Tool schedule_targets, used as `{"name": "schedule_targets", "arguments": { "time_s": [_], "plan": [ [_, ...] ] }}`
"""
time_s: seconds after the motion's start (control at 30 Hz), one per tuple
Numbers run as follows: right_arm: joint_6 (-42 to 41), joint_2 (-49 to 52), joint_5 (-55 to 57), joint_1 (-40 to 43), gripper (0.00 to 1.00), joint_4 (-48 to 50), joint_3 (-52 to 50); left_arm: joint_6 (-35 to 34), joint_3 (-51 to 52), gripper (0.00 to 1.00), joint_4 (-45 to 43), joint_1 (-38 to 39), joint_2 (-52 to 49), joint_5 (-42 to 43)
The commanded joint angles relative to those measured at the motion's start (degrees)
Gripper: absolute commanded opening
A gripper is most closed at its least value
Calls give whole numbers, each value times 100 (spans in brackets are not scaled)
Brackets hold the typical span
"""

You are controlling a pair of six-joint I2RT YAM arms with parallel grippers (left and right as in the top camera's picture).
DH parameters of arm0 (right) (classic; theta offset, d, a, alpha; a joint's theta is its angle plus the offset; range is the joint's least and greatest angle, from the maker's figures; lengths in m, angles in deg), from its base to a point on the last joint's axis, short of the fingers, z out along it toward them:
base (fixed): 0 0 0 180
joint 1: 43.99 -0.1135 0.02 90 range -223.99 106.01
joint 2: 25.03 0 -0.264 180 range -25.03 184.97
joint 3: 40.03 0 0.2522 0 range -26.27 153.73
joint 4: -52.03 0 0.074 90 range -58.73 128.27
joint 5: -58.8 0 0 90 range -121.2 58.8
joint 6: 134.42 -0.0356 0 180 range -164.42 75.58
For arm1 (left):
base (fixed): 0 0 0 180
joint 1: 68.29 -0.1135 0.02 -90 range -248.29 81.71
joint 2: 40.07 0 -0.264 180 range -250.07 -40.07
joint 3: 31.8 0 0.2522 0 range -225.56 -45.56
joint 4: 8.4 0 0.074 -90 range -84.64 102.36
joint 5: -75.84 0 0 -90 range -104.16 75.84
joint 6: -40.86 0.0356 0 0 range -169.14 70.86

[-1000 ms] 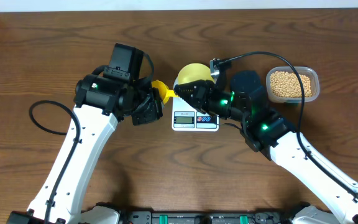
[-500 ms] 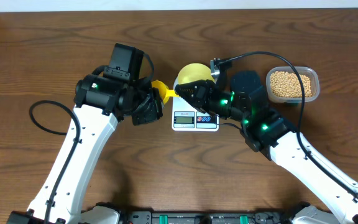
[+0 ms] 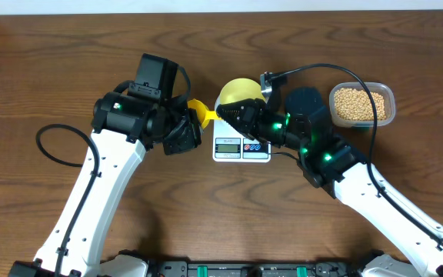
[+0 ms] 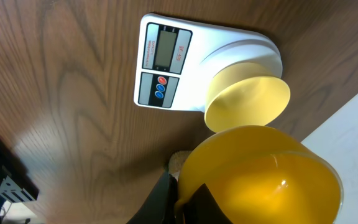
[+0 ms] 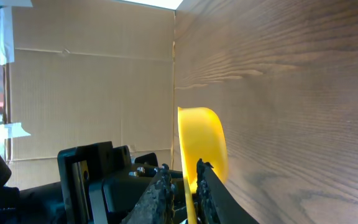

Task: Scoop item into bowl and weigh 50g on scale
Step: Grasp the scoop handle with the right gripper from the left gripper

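On the scale point(image 3: 241, 148): bowl point(image 4: 247, 102) empty, rim free. Just beside: scoop point(image 4: 260, 180) empty, gripped by left pincer point(image 3: 191, 121). Well right: clear tub point(image 3: 388, 95) holding beans point(image 3: 356, 104).

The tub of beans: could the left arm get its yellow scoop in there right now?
Probably not directly: the tub sits far right, and the right arm, its fingers around the scoop's handle, lies between it and the scoop.
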State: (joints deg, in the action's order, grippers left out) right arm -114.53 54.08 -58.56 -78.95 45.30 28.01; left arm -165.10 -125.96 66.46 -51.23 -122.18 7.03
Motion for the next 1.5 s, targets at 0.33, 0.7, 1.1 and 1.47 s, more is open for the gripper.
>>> {"name": "schedule_targets", "arguments": {
  "time_s": [0.33, 0.7, 1.1, 1.47],
  "plan": [
    [31, 9, 133, -114, 11, -17, 107, -328, -31, 7, 24, 17, -26, 90],
    [31, 9, 133, -114, 1, -17, 107, -328, -31, 7, 24, 17, -26, 90],
    [31, 9, 153, -114, 1, -17, 107, -328, -31, 7, 24, 17, -26, 92],
    [28, 9, 264, -114, 13, -15, 107, -326, -31, 7, 26, 17, -26, 92]
  ]
}}
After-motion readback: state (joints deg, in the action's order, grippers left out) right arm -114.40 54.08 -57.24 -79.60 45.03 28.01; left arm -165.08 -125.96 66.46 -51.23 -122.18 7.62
